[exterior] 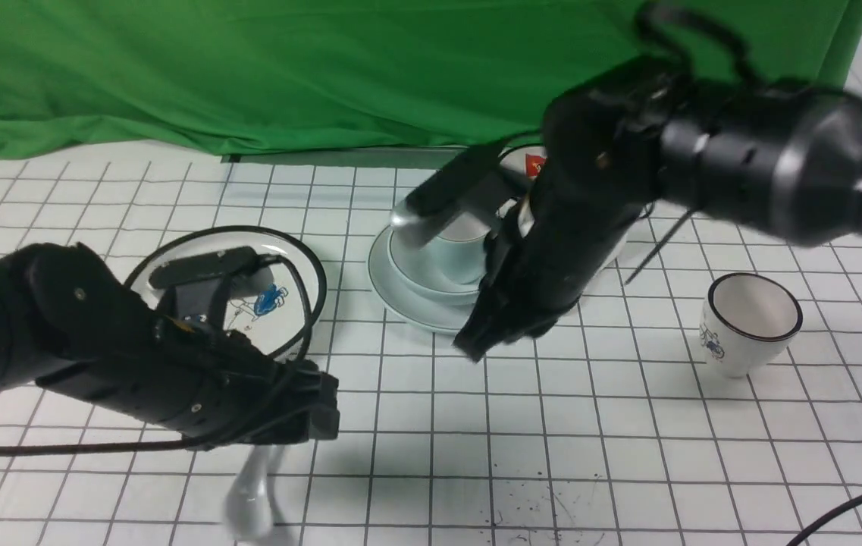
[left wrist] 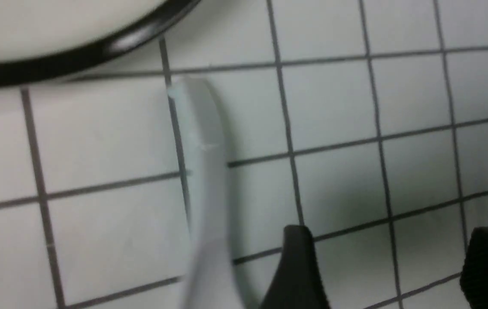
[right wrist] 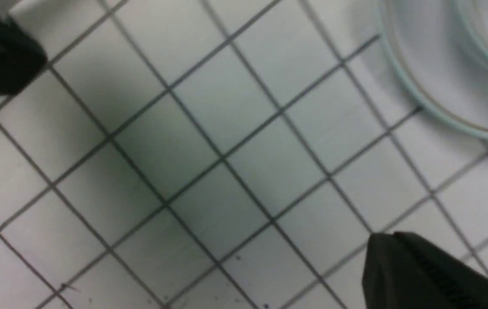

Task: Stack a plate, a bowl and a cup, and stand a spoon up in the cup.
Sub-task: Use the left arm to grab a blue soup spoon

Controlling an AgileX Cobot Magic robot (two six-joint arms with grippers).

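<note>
With cup (exterior: 455, 254), bowl (exterior: 409, 267) and plate (exterior: 391, 292) stacked, the right end effector (exterior: 476, 341) hangs spread, empty; the left end effector (left wrist: 392, 266), spread, hovers beside the spoon (left wrist: 203, 171) at the counter's (exterior: 628, 455) near edge, apparently to grasp it.

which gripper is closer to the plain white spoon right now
Left. The left gripper is open right beside the spoon, which sits just outside its jaws. The right gripper hangs open over the table by the plate, well away from the spoon.
</note>
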